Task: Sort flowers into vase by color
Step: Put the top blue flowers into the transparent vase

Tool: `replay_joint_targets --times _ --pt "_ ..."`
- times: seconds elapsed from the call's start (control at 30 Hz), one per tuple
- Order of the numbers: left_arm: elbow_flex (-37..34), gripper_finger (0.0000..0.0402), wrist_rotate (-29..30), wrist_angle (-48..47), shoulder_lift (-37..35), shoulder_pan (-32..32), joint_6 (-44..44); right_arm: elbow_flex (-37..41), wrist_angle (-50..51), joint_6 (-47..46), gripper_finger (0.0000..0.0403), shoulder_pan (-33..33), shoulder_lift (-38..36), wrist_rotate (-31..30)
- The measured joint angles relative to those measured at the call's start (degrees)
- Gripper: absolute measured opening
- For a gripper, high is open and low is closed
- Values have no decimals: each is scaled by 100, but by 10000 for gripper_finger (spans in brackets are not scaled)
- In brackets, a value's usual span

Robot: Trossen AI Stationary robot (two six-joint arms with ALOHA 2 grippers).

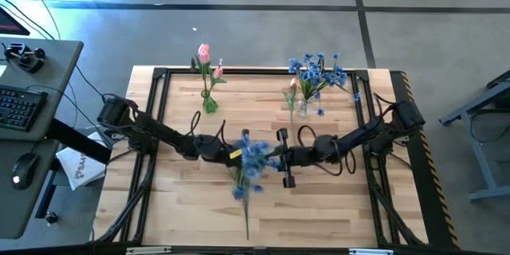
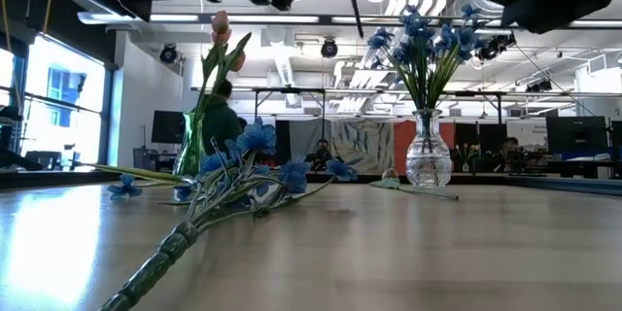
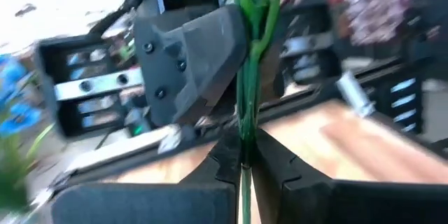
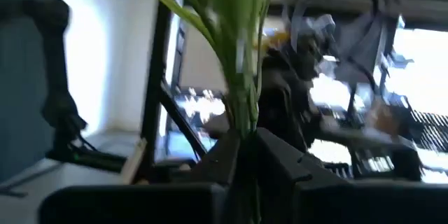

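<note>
Both hands mid-counter (image 1: 335, 207): left hand (image 3: 245, 161) clamped on blue flower stem (image 3: 246, 77), right hand (image 4: 245, 147) likewise gripping; flower already lifted.

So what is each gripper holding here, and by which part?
Both grip one blue flower by its green stem. The left gripper is shut on the stem; the right gripper also pinches the stem, just below the leaves.

Two dark jointed arms, looped black cables, perhaps a yellow tag.
</note>
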State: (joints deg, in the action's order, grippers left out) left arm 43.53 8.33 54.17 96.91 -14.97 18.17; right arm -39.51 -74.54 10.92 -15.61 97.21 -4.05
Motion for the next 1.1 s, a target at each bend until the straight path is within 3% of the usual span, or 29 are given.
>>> replay_joint_targets --times 0.27,0.37,0.5,0.83,1.1 --pt "0 2 1975 -1801 -622 -385 -2 2 2785 -478 141 -339 -1226 -1543" --pt "0 2 2102 -2164 -819 -414 -121 2 3566 -735 175 -470 -1466 -2100" --pt "0 1 2108 -2253 -851 -374 -171 -133 3558 -551 189 -523 -1323 -2261" --pt "-2 1 2090 -2475 -831 -298 -373 -1152 3837 191 147 -501 -495 -2531" --pt "-2 5 2087 -2634 -831 -300 -657 -1667 4948 -334 20 -505 -515 -2628"
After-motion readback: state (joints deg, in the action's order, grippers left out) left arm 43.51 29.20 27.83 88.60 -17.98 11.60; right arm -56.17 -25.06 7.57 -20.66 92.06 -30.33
